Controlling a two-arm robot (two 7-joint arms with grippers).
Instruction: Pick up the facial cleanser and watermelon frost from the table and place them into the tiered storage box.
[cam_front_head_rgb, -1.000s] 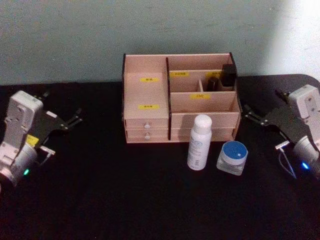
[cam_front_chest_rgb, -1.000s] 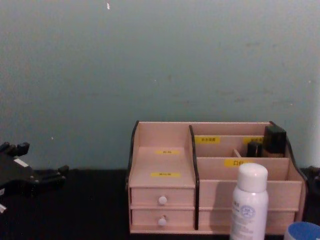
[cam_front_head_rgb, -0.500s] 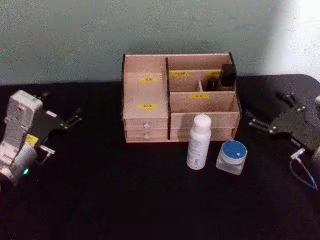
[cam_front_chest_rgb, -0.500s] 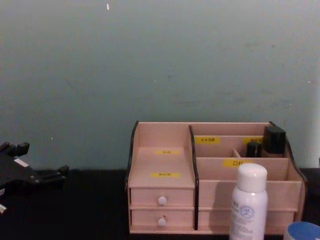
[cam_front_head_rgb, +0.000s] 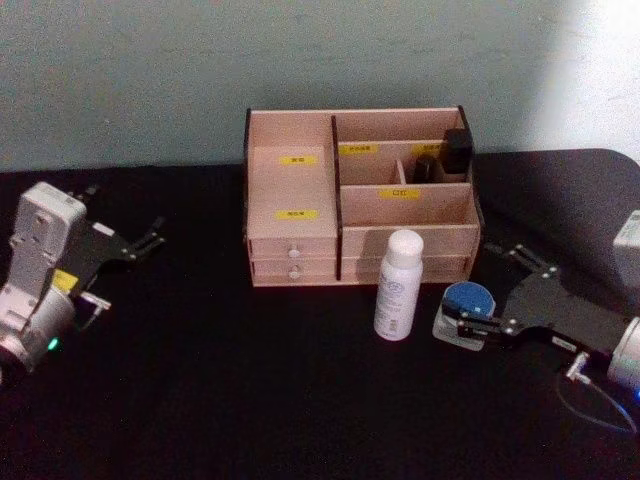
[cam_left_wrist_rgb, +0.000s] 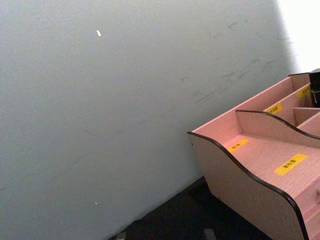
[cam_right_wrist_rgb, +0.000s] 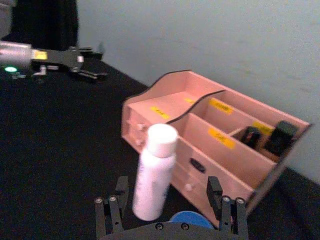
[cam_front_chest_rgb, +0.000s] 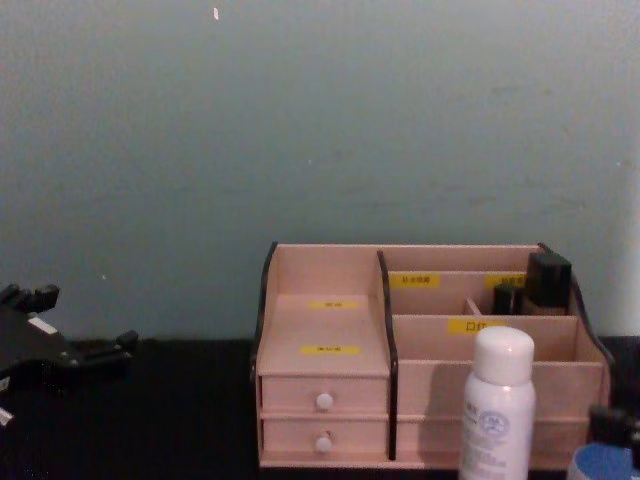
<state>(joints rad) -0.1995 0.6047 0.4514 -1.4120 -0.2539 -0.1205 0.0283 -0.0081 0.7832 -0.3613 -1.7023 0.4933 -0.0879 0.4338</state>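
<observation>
A white bottle (cam_front_head_rgb: 397, 284) with a rounded cap stands in front of the tiered storage box (cam_front_head_rgb: 292, 185). Right of the bottle sits a low clear jar with a blue lid (cam_front_head_rgb: 468, 298). I cannot tell which of the two is the facial cleanser and which the watermelon frost. My right gripper (cam_front_head_rgb: 476, 286) is open low over the table, one finger above the jar. The right wrist view shows the blue lid (cam_right_wrist_rgb: 187, 218) between its fingers (cam_right_wrist_rgb: 108, 210), with the bottle (cam_right_wrist_rgb: 155, 172) just beyond. My left gripper (cam_front_head_rgb: 150, 236) hangs open at the far left.
Two dark bottles (cam_front_head_rgb: 448, 152) stand in the box's back right compartment. The black table (cam_front_head_rgb: 220, 380) has free room in front and on the left. A grey-green wall rises right behind the box. In the chest view the bottle (cam_front_chest_rgb: 498, 405) hides part of the box front (cam_front_chest_rgb: 322, 392).
My right arm has swung to the left from the table's right side. Its open fingers are now above the blue-lidded jar. The left arm has stayed put.
</observation>
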